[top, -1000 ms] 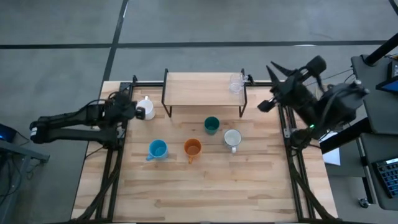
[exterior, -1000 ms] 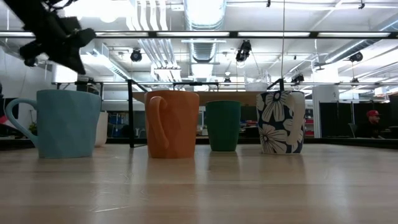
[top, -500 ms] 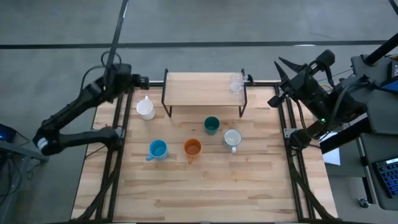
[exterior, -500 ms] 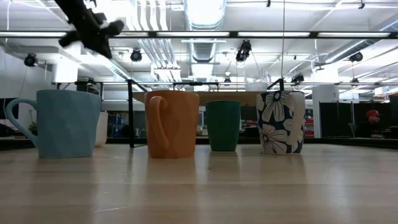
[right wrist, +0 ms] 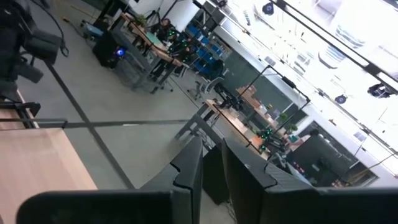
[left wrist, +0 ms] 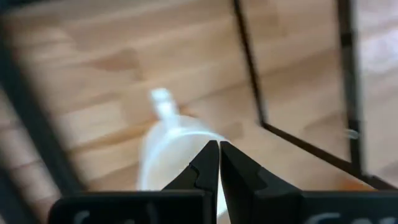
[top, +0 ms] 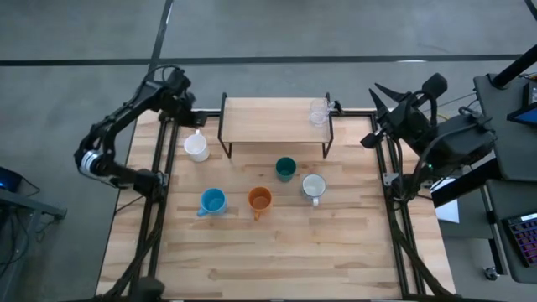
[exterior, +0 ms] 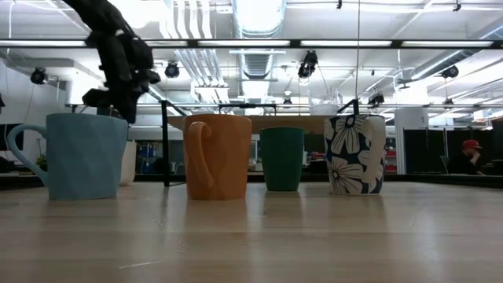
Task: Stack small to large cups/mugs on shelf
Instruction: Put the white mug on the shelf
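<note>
Left gripper [top: 180, 107] hangs over the table's far left corner, jaws clenched on nothing, beside the shelf's left end. A white mug [top: 196, 147] sits just below it on the table [top: 277, 252], near the shelf's left legs. The shelf [top: 268, 122] stands at the far edge with a clear glass [top: 318, 111] on its right end. In front, left to right: blue mug [top: 212, 201], orange mug [top: 259, 200], teal cup [top: 285, 169], then a white mug with dark floral print [exterior: 354, 154]. No brand, label or writing is readable on any of them. Right gripper [top: 382, 96] waits off the table's far right corner, jaws slightly apart, empty.
</note>
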